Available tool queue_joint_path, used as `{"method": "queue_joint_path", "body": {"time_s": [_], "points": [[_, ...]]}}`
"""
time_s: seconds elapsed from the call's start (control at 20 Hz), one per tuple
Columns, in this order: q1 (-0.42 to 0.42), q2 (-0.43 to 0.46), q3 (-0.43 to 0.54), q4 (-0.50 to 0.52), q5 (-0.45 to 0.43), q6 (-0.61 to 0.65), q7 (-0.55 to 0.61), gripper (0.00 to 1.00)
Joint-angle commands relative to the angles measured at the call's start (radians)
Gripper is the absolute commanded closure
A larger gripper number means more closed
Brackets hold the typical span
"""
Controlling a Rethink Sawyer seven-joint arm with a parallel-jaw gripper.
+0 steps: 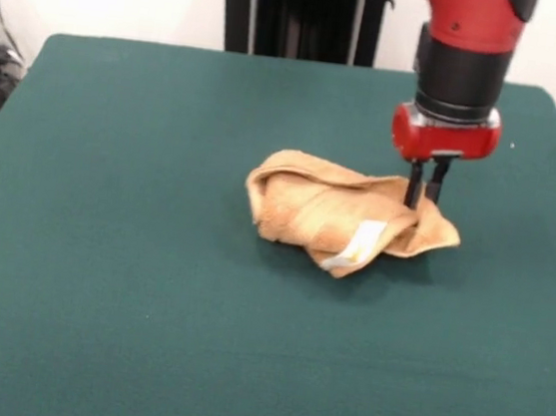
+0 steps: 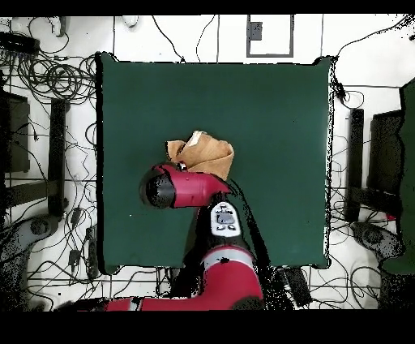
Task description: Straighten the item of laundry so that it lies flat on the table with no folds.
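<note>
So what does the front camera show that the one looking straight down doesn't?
Only the front view shows the two dark fingers close together, reaching down to the towel's right end, and the pale tag on its near side. Only the overhead view shows the whole table with its four edges, the cables on the floor around it, and the robot's base; there the arm hides the fingers. Both show the tan towel crumpled and folded on the green table, with the red arm over one end.

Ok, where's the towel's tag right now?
In the front view the tag sits on the near edge of the crumpled towel, toward its right end, just below and left of the hand.
</note>
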Motion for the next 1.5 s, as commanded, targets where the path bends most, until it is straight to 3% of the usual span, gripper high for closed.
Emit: {"method": "queue_joint_path", "body": {"time_s": [0.05,0.6,0.8,1.5], "points": [[-0.162,-0.05,0.252,0.056,-0.035,-0.068,0.092,1.0],[-0.316,-0.065,0.444,0.113,-0.053,-0.164,0.159,1.0],[-0.395,-0.053,0.531,0.155,-0.109,-0.205,0.141,1.0],[-0.314,-0.072,0.417,0.113,-0.118,-0.07,0.107,1.0]]}}
